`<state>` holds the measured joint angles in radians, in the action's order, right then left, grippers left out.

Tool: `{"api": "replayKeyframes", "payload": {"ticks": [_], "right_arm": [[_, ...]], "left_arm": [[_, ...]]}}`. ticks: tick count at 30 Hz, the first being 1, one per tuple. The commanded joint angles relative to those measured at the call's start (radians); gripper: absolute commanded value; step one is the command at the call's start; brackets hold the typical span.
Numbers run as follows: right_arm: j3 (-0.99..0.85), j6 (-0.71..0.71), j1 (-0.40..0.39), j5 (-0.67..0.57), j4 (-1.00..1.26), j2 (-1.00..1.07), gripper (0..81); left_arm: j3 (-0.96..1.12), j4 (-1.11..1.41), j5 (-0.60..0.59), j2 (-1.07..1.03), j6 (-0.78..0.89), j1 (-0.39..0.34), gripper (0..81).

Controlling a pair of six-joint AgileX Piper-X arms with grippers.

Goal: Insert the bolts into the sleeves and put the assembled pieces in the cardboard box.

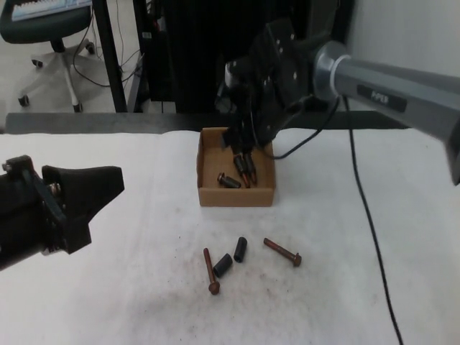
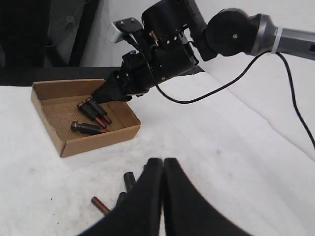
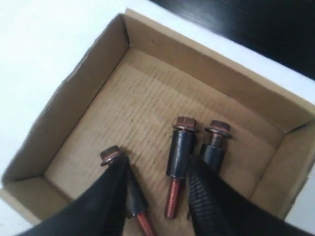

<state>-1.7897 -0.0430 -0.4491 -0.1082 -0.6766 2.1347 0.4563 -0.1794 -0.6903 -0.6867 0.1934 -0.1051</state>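
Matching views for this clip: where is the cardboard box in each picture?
High view: cardboard box at centre, beyond the loose bolts.
Left wrist view: box beyond the left gripper, under the right gripper.
Right wrist view: box directly beneath the right gripper.
Shared landmark: the right gripper over the box.

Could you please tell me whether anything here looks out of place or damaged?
Nothing stands out. The box looks intact, with three assembled pieces lying inside it. Two bolts and two sleeves lie loose on the cloth in front, simply not yet assembled.
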Motion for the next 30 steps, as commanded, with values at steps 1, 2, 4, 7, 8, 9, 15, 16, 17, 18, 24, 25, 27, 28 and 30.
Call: {"api": "replayKeyframes", "payload": {"ticks": [1, 2, 4, 7, 8, 9, 15, 16, 17, 18, 24, 25, 27, 28, 30], "right_arm": [[-0.012, -0.003, 0.007, 0.005, -0.036, -0.067, 36.3], [-0.012, -0.003, 0.009, 0.005, -0.060, -0.087, 36.3], [-0.012, -0.005, 0.014, 0.005, -0.129, -0.131, 36.3], [-0.012, -0.040, 0.027, 0.005, -0.228, -0.197, 36.3], [-0.012, -0.040, 0.032, 0.005, -0.258, -0.213, 36.3], [-0.008, -0.040, 0.039, 0.005, -0.283, -0.231, 36.3], [0.000, -0.024, 0.102, 0.005, -0.435, -0.286, 36.3], [0.004, -0.024, 0.115, 0.005, -0.471, -0.290, 36.3], [0.011, -0.024, 0.127, 0.003, -0.493, -0.293, 36.3], [0.023, -0.024, 0.137, -0.001, -0.517, -0.299, 36.3], [0.167, -0.027, 0.156, -0.003, -0.519, -0.364, 31.5], [0.197, -0.034, 0.152, -0.010, -0.511, -0.377, 28.6], [0.247, -0.042, 0.141, -0.050, -0.509, -0.392, 24.3], [0.268, -0.041, 0.132, -0.081, -0.511, -0.395, 23.2], [0.316, -0.045, 0.119, -0.139, -0.513, -0.395, 23.0]], "left_arm": [[0.008, 0.004, -0.007, 0.008, -0.015, 0.004, 0.3], [0.008, 0.004, -0.007, 0.008, -0.015, 0.001, 0.3], [0.008, 0.004, -0.015, 0.008, -0.052, -0.010, 0.3], [0.013, 0.004, -0.021, 0.003, -0.137, -0.046, 0.3], [0.016, 0.004, -0.020, -0.003, -0.148, -0.061, 0.3], [0.020, 0.002, -0.021, -0.013, -0.149, -0.076, 0.3], [0.082, -0.103, -0.006, -0.157, -0.149, -0.158, 0.3], [0.095, -0.110, -0.006, -0.189, -0.151, -0.173, 0.3], [0.110, -0.117, -0.006, -0.218, -0.167, -0.189, 0.3], [0.130, -0.125, -0.006, -0.245, -0.187, -0.202, 0.3], [0.239, -0.170, 0.074, -0.344, -0.271, -0.292, 0.3], [0.253, -0.184, 0.100, -0.356, -0.281, -0.300, 0.3], [0.268, -0.193, 0.121, -0.371, -0.285, -0.308, 0.3], [0.271, -0.193, 0.120, -0.376, -0.285, -0.307, 0.3], [0.272, -0.195, 0.120, -0.376, -0.300, -0.307, 0.3]]}}
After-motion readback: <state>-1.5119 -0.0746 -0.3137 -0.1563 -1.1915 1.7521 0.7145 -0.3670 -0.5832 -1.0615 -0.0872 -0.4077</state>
